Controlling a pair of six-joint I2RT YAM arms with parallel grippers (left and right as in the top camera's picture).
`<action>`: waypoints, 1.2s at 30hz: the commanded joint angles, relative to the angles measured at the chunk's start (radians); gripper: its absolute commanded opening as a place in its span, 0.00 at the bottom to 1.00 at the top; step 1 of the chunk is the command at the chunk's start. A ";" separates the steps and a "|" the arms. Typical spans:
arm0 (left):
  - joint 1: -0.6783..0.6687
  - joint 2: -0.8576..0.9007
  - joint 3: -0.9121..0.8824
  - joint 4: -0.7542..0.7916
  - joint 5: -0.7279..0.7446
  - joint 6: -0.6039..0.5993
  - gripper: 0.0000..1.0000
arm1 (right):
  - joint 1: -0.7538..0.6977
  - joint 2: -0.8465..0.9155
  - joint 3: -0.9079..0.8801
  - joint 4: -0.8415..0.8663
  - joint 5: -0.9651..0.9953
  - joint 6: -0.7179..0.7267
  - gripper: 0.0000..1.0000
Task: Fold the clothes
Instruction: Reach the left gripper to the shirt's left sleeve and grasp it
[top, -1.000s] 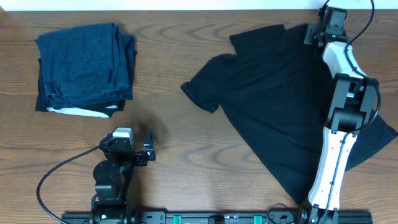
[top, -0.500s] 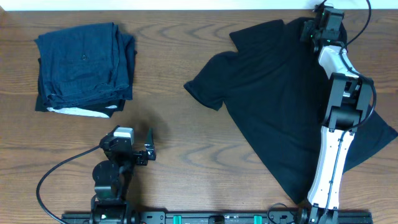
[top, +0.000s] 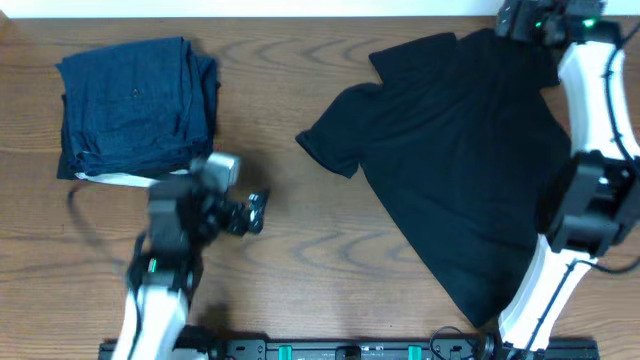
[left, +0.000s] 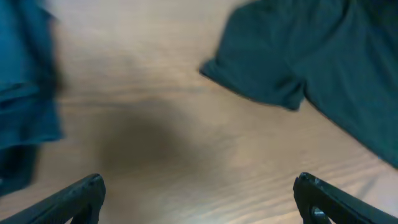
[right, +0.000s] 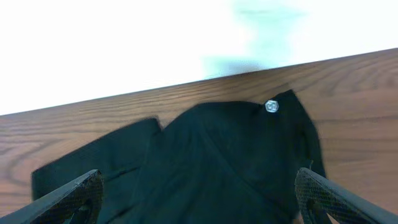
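Observation:
The clothes, a black T-shirt (top: 450, 150), lie spread out on the right half of the wooden table, one sleeve (top: 325, 150) pointing left. My right gripper (top: 517, 20) hovers open over the shirt's far edge. In the right wrist view its fingers (right: 68, 194) stand wide apart above the black fabric (right: 205, 155), with a small white tag (right: 272, 106) near the table's far edge. My left gripper (top: 256, 212) is open over bare wood left of the shirt. In the left wrist view (left: 198, 198) it holds nothing and the sleeve (left: 261, 68) lies ahead.
A stack of folded navy garments (top: 135, 105) with a white layer underneath sits at the far left, seen blurred in the left wrist view as blue cloth (left: 25, 93). The table's far edge (right: 186, 84) meets a white wall. The arm bases' rail (top: 330, 350) runs along the front.
My right gripper has opened and let go of the shirt's far edge, rising toward the back. My left arm has risen from rest and swung up toward the shirt.

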 joint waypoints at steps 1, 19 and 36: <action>-0.092 0.250 0.128 -0.011 0.044 0.031 0.98 | -0.009 0.031 -0.005 -0.061 -0.003 0.010 0.95; -0.222 0.670 0.356 0.343 0.111 0.130 0.06 | -0.008 0.033 -0.006 -0.239 -0.003 0.009 0.99; -0.222 0.845 0.356 0.467 0.019 0.141 0.06 | -0.008 0.033 -0.006 -0.239 -0.003 0.009 0.99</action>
